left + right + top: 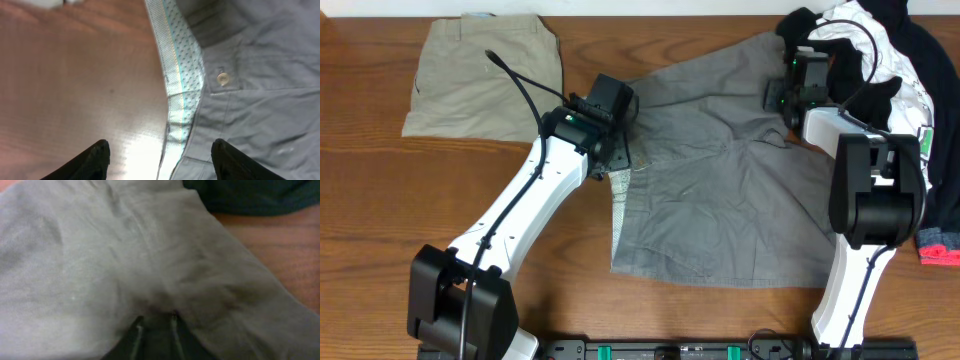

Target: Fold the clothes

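Note:
The grey shorts [720,190] lie spread across the middle of the table, waistband [620,205] to the left. My left gripper [612,160] is open, well above the waistband's upper end. In the left wrist view its fingers [160,150] straddle the patterned inner waistband [182,75], with the button [223,78] just beyond. My right gripper [782,102] is at the shorts' far right corner. In the right wrist view its fingers [155,320] are pinched together on a gathered fold of the grey fabric [100,255].
Folded beige shorts [485,75] lie at the far left. A pile with a white shirt [865,40] and black garments [930,50] sits at the far right, also dark in the right wrist view [250,195]. A black piece with a pink cuff [942,250] lies at the right edge.

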Robot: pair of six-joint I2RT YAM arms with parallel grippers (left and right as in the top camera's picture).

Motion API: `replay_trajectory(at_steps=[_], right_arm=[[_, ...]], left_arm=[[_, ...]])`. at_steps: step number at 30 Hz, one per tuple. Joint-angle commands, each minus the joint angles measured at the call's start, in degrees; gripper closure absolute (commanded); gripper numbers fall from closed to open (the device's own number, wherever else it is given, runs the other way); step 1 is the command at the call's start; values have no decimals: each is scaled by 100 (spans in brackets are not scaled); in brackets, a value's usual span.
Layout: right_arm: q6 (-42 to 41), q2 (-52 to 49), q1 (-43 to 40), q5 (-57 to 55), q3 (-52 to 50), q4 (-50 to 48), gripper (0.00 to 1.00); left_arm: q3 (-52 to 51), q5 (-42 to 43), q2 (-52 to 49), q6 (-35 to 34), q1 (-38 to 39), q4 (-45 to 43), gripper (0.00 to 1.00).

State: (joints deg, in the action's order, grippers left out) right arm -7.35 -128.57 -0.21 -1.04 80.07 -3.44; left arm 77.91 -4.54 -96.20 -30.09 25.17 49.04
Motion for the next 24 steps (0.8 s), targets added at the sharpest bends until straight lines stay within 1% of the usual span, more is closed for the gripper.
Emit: replay_trajectory(at_steps=[1, 4, 5, 7, 10, 13, 15, 16, 20, 24], right_arm=[[-157, 245, 44, -83, -79, 302, 71], [-22, 848, 125, 310, -79, 437, 48], [-24, 1075, 144, 435, -79, 522, 43], [-31, 1482, 179, 584, -79, 750, 37], [-28, 1910, 262, 651, -79, 1152, 36], [-7, 1996, 369, 881, -79, 1366, 38], [160, 1930, 450, 1054, -79, 1451, 39], [186, 1899, 487, 1054, -79, 1471, 39], [319, 1816, 625, 1051, -79, 1438, 41], [317, 1781, 678, 1051, -81, 1353, 41]], left_arm=[[-68, -94, -20, 352, -26, -321, 33], [-96, -92, -179, 623, -26, -798, 33], [-96, -90, -269, 686, -26, -988, 33], [-94, -87, -479, 717, -57, -1355, 33], [-96, 70, -883, 717, -160, -1882, 33], [-94, 437, -1327, 715, -332, -2264, 34], [-94, 584, -1572, 710, -461, -2369, 39], [-94, 605, -1672, 713, -525, -2398, 42], [-94, 772, -1950, 715, -763, -2658, 44], [-94, 1034, -1978, 715, -876, -3080, 46]])
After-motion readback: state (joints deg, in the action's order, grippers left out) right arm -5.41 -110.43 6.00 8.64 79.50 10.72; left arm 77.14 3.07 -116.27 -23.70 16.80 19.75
